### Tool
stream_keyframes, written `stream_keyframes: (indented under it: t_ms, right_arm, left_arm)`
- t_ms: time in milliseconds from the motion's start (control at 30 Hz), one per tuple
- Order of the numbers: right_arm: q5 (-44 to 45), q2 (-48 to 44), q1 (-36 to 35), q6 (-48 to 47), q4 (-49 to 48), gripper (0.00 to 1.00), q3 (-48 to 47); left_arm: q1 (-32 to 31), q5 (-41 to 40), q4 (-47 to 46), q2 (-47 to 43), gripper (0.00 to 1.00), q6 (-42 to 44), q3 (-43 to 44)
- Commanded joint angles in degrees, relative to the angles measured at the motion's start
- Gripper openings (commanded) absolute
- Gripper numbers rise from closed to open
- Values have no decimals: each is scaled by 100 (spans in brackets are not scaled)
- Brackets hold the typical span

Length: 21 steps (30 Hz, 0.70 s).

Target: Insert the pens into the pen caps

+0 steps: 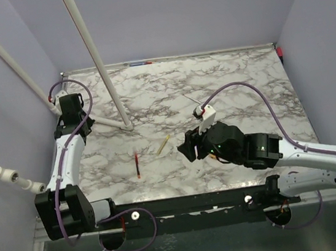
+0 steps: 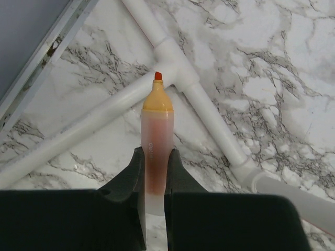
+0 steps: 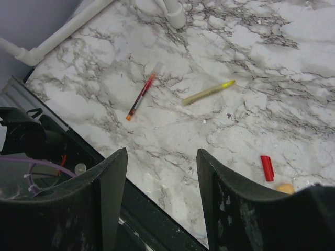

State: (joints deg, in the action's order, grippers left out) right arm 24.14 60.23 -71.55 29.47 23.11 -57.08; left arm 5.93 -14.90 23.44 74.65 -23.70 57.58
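My left gripper is at the back left of the table. In the left wrist view it is shut on an orange pen with a whitish barrel, tip uncapped and pointing away. My right gripper is open and empty above the table's front middle. A red pen and a yellow pen lie on the marble to its left; both also show in the right wrist view, red and yellow. A red pen cap and an orange-yellow cap lie by the right finger, the latter partly hidden.
A white pipe frame slants down to a foot on the table; its joint lies just beyond the held pen. The black front rail runs along the near edge. Purple walls close the left, back and right sides.
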Motion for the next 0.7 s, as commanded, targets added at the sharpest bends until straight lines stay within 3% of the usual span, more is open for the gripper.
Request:
stream_keyframes:
  t_ms: [0, 400, 667]
  right_arm:
    - [127, 10, 13, -161, -123, 60, -177]
    - [-14, 17, 15, -93, 38, 60, -330]
    - [279, 71, 18, -25, 204, 60, -392]
  left_arm:
    - [23, 705, 209, -731, 0, -170, -504]
    - [-293, 2797, 604, -2011, 0, 80, -1081]
    - [-1680, 3359, 776, -2348, 0, 124, -1095]
